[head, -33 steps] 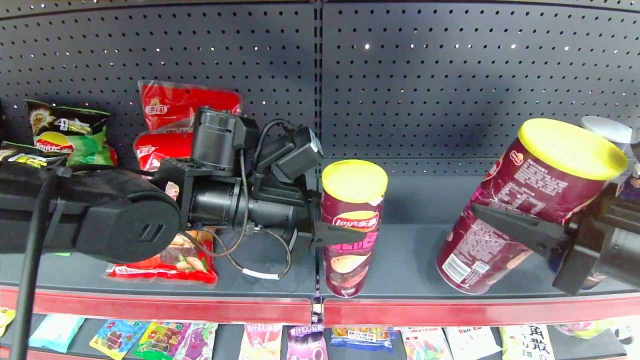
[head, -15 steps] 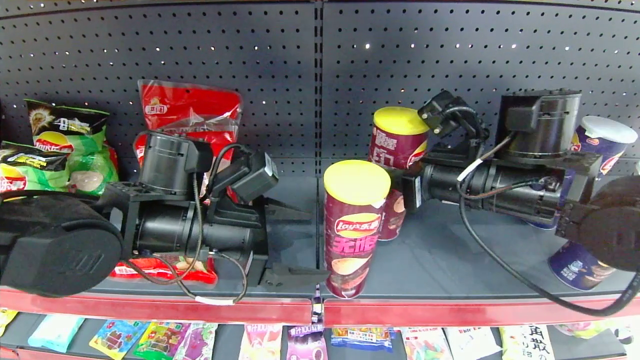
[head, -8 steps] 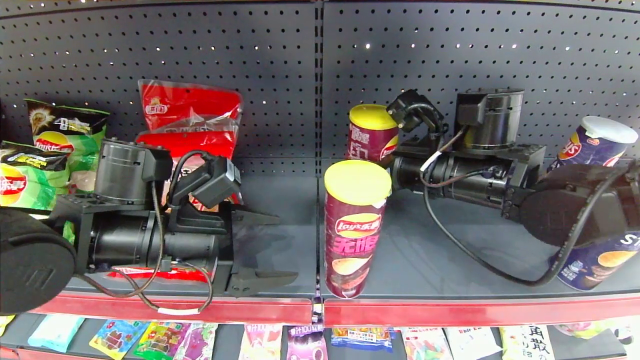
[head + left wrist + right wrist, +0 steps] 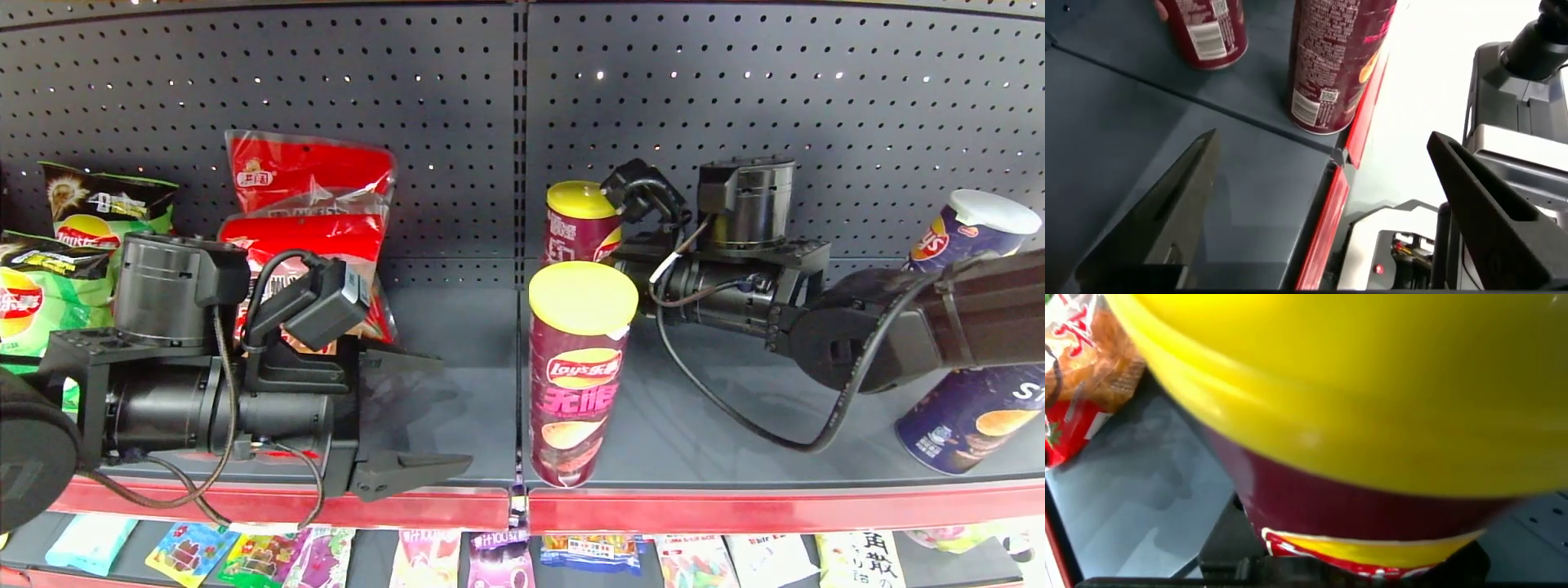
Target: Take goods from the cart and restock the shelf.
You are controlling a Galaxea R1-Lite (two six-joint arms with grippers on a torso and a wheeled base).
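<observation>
My left arm low at the near left, wrist level, left gripper pointing right with fingers spread wide apart, my right arm stretched in from the right toward the far middle, right gripper clamped on a yellow-lidded chip can

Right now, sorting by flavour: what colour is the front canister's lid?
Yellow; the lid shows best in the head view.

The grey shelf carries an upright maroon can at its red lip. A second maroon can stands behind it, blue cans to its right, and red bags and green bags to its left.
</observation>
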